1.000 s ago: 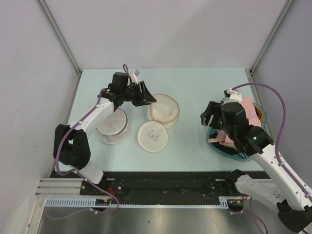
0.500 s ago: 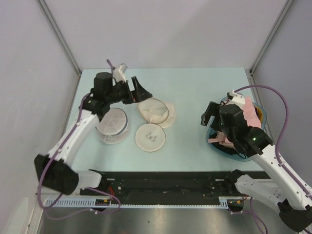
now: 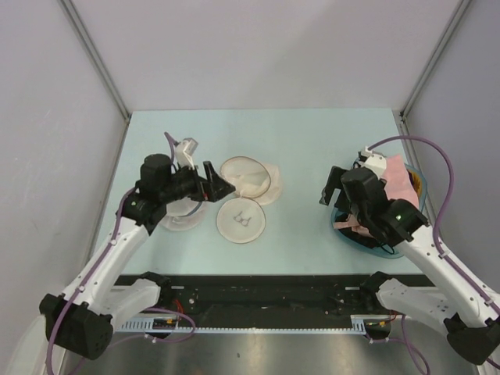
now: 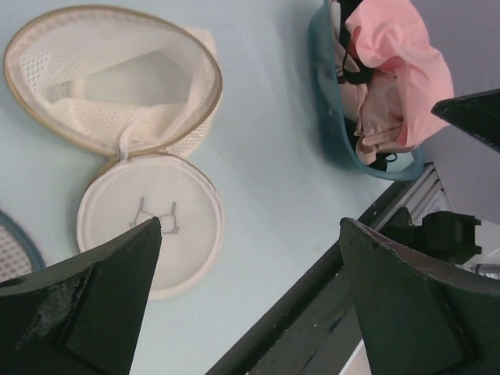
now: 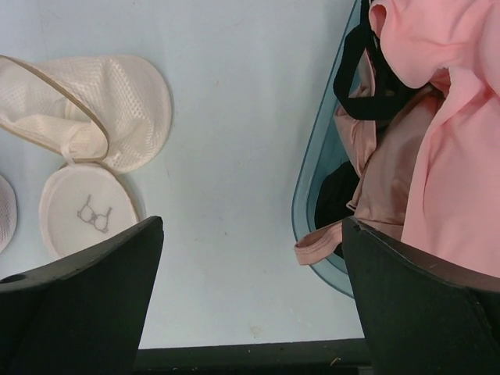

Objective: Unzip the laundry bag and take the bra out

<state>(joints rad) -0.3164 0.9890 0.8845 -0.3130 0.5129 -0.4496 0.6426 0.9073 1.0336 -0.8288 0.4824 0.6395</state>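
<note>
Your L gripper (image 4: 250,234) is wide open, empty, beside the unzipped laundry bag (image 3: 241,221) on bench (image 3: 312,148). R gripper (image 5: 251,230) also wide, by teal basket (image 5: 308,180) w/ pink fabric (image 5: 461,156).

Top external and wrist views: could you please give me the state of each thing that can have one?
laundry bag: unzipped, halves spread open, no garment showing inside.
bra: out of the bag, lying in the basket.
basket: upright, holding clothing.
left gripper: open, empty.
right gripper: open, empty.
</note>
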